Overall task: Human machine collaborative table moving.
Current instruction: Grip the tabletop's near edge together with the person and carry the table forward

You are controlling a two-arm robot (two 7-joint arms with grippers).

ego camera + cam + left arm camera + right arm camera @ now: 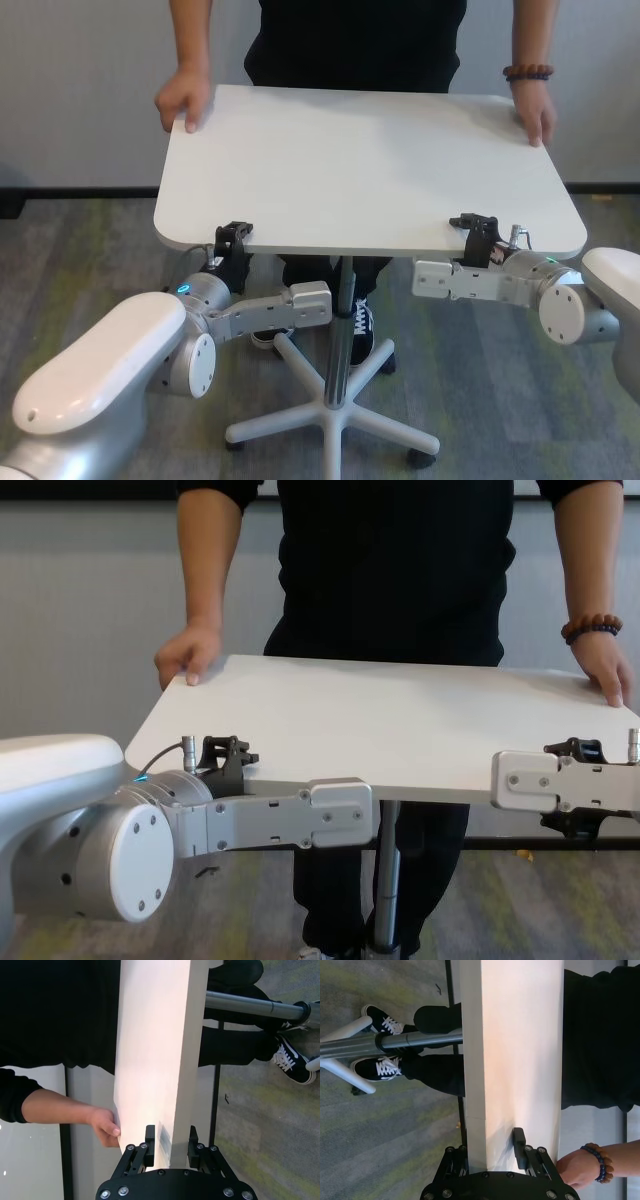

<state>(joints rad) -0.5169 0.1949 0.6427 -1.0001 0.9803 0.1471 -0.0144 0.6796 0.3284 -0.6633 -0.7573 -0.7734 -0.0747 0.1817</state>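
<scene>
A: Where is the large white matte tabletop, and who has hold of it?

B: It sits on a silver metal centre pole with a white star-shaped base on grey-green carpet. The left black claw is clamped on the tabletop's near edge toward its left corner, one finger above and one below. The right black claw is clamped the same way on the near edge toward the right corner.

A: And the far side?

B: A person in a black short-sleeved shirt stands at the tabletop's far edge. One bare hand grips the far left corner, the other hand, with a brown wooden bead bracelet at the wrist, grips the far right corner.

A: What is hidden or cut off?

B: The person's head is out of every view. The tabletop covers most of their legs; a black sneaker with white laces shows beside the pole. The lower claw fingers are under the tabletop in the head view.

A: Any writing?

B: None that I can see; the small grey patch on the tabletop by the left claw's finger is a shadow or reflection.
</scene>
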